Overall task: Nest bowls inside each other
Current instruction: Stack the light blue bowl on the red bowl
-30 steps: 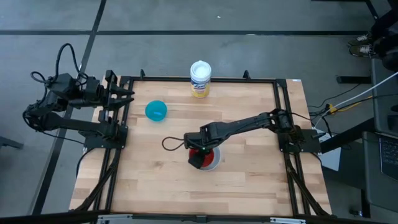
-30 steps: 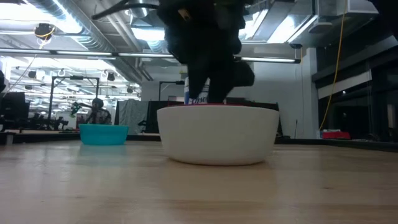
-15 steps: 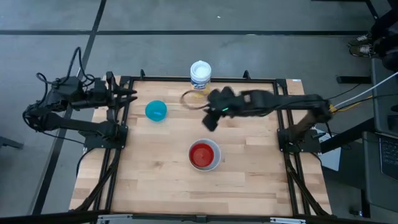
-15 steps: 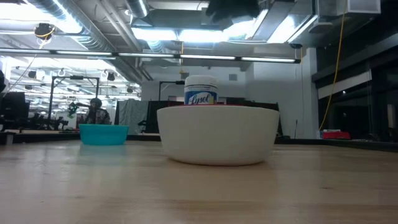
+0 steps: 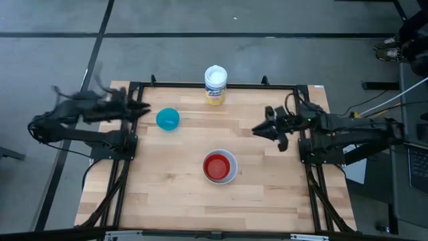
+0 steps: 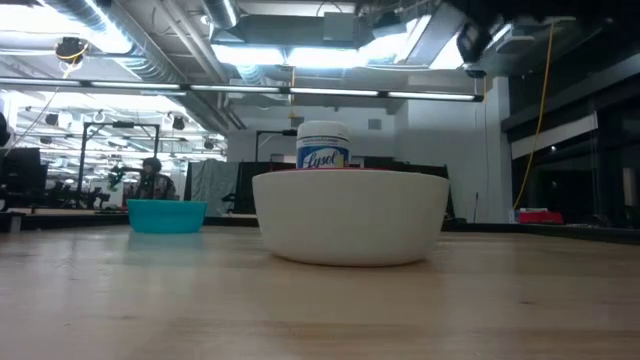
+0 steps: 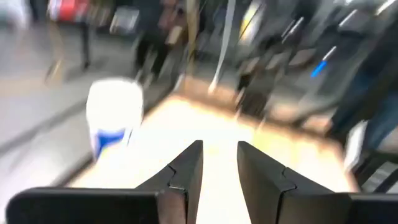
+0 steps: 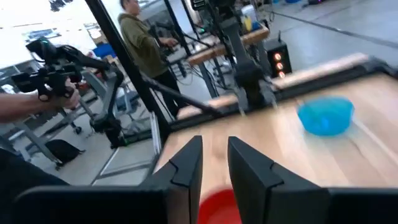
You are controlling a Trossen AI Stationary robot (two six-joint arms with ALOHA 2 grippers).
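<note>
A red bowl (image 5: 218,167) sits inside the white bowl (image 5: 231,175) at the middle of the table; in the low view only its red rim (image 6: 330,169) shows above the white bowl (image 6: 350,215). A teal bowl (image 5: 167,119) stands alone at the far left, resting on its base (image 6: 167,215). My right gripper (image 5: 257,130) hangs level by the right edge, well clear of both bowls, pointing left, its fingers (image 8: 214,163) a narrow gap apart with nothing between them. My left gripper (image 5: 146,110) is moving fast at the left edge beside the teal bowl, its fingers (image 7: 219,167) slightly apart and empty.
A white canister (image 5: 215,84) with a yellow label stands at the table's far edge. A black frame (image 5: 301,120) runs round the table. The right wrist view shows a person (image 8: 140,43) in the room beyond the table. Bare wood lies in front of the white bowl.
My right gripper has risen from over the white bowl, swung toward the far edge near the canister, then back to the right edge, tipping from pointing down to level. The red bowl stays inside the white one. My left gripper has sunk a little.
</note>
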